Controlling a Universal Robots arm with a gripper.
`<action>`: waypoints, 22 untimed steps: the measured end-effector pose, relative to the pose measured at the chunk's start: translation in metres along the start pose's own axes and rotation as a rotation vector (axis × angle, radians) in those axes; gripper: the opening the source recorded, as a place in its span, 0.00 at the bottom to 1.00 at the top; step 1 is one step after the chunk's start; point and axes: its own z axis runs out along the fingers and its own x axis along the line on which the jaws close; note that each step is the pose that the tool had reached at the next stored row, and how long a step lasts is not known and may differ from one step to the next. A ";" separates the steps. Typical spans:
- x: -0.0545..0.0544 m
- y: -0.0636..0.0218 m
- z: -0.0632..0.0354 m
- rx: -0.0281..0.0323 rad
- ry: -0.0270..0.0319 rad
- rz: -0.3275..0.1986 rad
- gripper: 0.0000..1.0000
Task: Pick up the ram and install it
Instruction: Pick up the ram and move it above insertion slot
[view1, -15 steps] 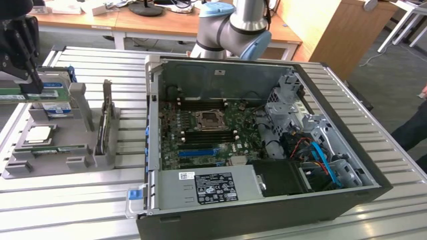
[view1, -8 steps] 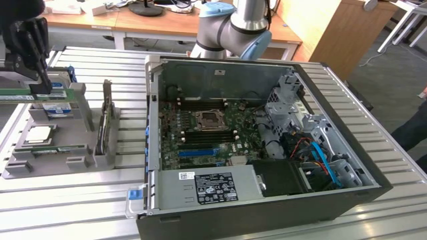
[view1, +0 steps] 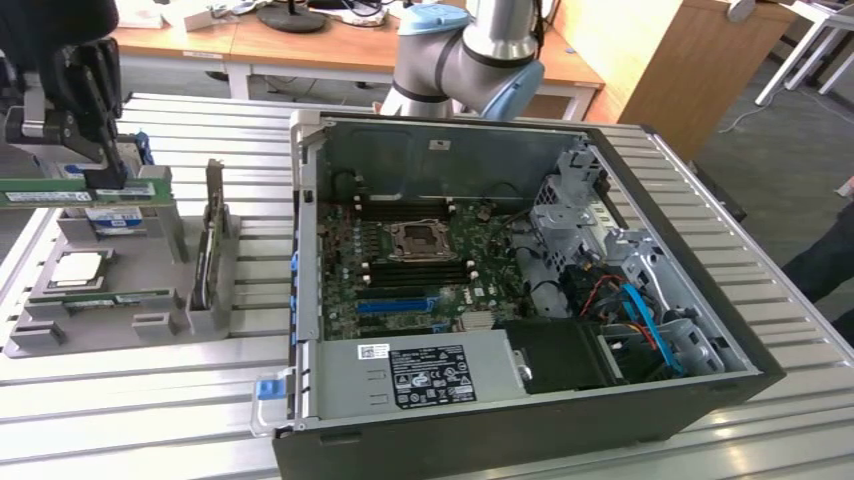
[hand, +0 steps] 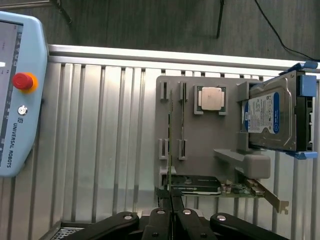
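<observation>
The ram (view1: 54, 190) is a long green stick held level above the grey parts holder (view1: 160, 320) at the exterior view's left. My gripper (view1: 107, 180) is shut on its upper edge, toward one end. In the wrist view the ram (hand: 170, 150) shows edge-on as a thin line running out from between the black fingers (hand: 159, 220) of my gripper (hand: 171, 212), over the holder (hand: 210, 165). The open computer case (view1: 747, 370) lies at the exterior view's right with the motherboard (view1: 400, 290) and its dark memory slots (view1: 414, 264) exposed.
The holder carries a silver processor (view1: 78, 268), a second green stick (view1: 120, 298), an upright dark expansion card (view1: 207, 250) and a hard drive (hand: 272, 115). A teach pendant (hand: 15, 95) lies on the slatted table. The arm's base (view1: 467, 50) stands behind the case.
</observation>
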 end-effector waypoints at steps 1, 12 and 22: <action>0.000 -0.0021 -0.0001 0.0000 0.0001 0.000 0.12; 0.002 -0.0256 -0.0012 -0.0001 0.0002 -0.003 0.12; 0.005 -0.0499 -0.0024 -0.0002 0.0004 -0.006 0.12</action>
